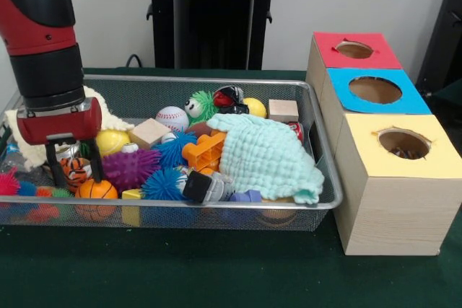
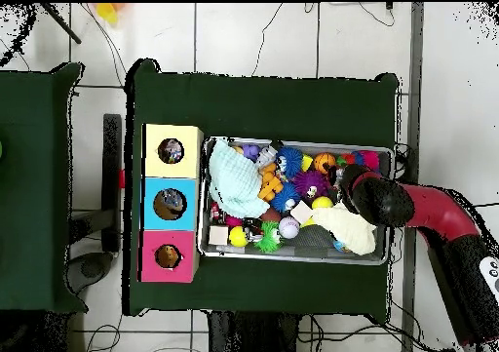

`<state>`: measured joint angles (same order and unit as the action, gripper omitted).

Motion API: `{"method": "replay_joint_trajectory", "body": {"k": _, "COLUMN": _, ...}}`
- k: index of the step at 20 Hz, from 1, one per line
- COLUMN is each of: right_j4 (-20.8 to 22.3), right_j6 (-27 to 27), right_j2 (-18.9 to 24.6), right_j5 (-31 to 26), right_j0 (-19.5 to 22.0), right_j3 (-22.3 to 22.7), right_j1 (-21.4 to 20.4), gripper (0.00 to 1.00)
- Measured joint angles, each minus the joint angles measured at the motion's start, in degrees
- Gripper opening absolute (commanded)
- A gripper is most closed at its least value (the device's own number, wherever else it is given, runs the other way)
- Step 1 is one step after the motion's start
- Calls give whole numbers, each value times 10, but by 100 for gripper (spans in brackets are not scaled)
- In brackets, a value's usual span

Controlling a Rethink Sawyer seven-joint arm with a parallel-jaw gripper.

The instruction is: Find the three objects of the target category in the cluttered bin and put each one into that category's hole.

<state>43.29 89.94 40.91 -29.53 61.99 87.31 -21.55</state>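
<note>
along the wire bin rim the toys sit packed with almost no free floor, a mint cloth draped over its end near the 3 boxes, whose holes sit just beside the bin. gripper hangs tilted at the opposite end, fingers parted around a tiger-striped toy, not clearly clamping it, above an orange ball.

Green table: mesh bin, boxes (three-holed).

Even, diffuse indoor light; soft shadow beneath the bin on the table. No strong glare. Front view slightly soft; overhead view finer details indistinct.
</note>
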Motion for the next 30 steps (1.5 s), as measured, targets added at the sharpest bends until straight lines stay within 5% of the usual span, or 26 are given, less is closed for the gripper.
{"method": "replay_joint_trajectory", "body": {"k": 17, "right_j4": 0, "right_j6": 0, "right_j2": -1, "right_j5": -8, "right_j0": -19, "right_j3": 0, "right_j1": 0, "gripper": 100}}
{"method": "replay_joint_trajectory", "body": {"k": 30, "right_j4": 0, "right_j6": 0, "right_j2": -1, "right_j5": -8, "right_j0": 10, "right_j3": 0, "right_j1": 0, "gripper": 100}}
